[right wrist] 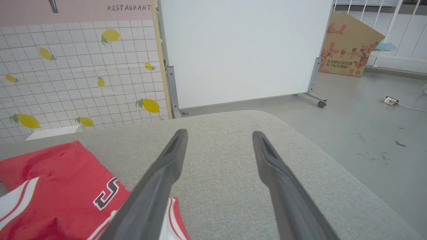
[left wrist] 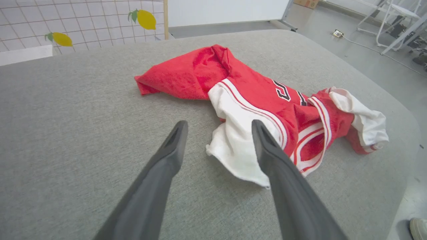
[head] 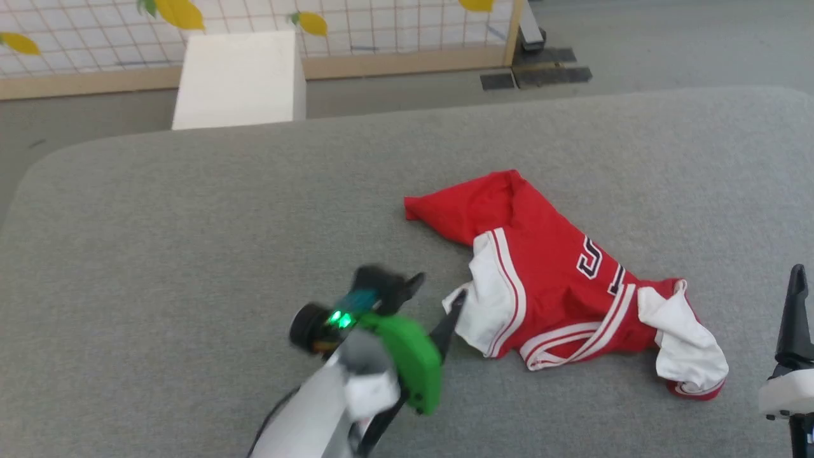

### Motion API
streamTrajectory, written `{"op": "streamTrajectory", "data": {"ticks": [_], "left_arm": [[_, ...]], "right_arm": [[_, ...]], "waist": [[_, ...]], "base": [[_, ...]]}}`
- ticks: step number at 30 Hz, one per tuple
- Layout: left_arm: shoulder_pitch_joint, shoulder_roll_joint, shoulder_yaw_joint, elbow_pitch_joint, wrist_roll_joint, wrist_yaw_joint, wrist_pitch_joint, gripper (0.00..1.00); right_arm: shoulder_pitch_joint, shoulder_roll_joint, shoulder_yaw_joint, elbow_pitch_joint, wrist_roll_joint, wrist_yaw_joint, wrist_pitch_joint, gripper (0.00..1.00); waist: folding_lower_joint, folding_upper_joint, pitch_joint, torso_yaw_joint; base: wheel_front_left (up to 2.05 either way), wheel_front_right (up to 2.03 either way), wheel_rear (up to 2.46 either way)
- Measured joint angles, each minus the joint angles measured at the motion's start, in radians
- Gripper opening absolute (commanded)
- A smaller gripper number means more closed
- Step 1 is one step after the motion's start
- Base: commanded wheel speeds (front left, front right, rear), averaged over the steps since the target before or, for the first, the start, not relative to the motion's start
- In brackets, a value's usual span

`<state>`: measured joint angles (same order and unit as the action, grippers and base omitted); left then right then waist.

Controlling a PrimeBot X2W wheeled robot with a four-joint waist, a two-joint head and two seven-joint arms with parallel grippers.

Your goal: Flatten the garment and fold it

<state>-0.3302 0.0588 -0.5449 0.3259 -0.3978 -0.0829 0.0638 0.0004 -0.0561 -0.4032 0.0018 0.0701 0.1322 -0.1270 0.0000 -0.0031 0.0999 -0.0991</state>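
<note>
The garment lies crumpled on the grey padded table, red with white sleeves and striped trim, part of its black lettering showing. My left gripper is open, just left of the near white sleeve; in the left wrist view its right finger overlaps that sleeve's edge and nothing is held. My right gripper is open too, hovering over bare table to the right of the garment; one dark finger shows at the head view's right edge.
A white box stands beyond the table's far edge, before a tiled lemon-patterned panel. A white board on wheels, a cardboard box and grey floor lie past the table's right corner. A shoe tip shows on the floor.
</note>
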Motion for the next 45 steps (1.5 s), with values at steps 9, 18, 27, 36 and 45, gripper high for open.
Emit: {"op": "streamTrajectory", "data": {"ticks": [9,18,27,36,45], "left_arm": [[-0.225,0.012,-0.069,0.138,-0.017,-0.006,0.455,1.0],[-0.3,0.005,-0.097,0.227,-0.079,-0.022,0.579,1.0],[-0.332,0.0,-0.124,0.277,-0.136,-0.032,0.576,0.0],[-0.306,0.019,-0.069,0.253,-0.153,-0.014,0.4,0.0],[-0.126,0.179,0.199,0.058,-0.224,0.172,0.134,0.0]], "right_arm": [[-0.022,0.003,0.019,0.035,0.019,0.0,-0.051,1.0],[-0.036,0.003,0.027,0.048,0.028,0.0,-0.079,1.0],[-0.043,0.003,0.026,0.072,0.028,0.0,-0.086,1.0],[-0.043,0.004,0.007,0.083,0.007,0.0,-0.084,1.0],[-0.031,0.004,0.047,0.061,-0.001,0.0,-0.04,1.0]], "waist": [[0.0,0.0,0.066,-0.052],[0.0,0.0,0.113,-0.091],[0.0,0.0,0.132,-0.078],[0.0,0.0,0.1,-0.025],[0.0,0.0,0.036,0.072]], "base": [[0.0,0.0,0.0],[0.0,0.0,0.0],[0.0,0.0,0.0],[0.0,0.0,0.0],[0.0,0.0,0.0]]}}
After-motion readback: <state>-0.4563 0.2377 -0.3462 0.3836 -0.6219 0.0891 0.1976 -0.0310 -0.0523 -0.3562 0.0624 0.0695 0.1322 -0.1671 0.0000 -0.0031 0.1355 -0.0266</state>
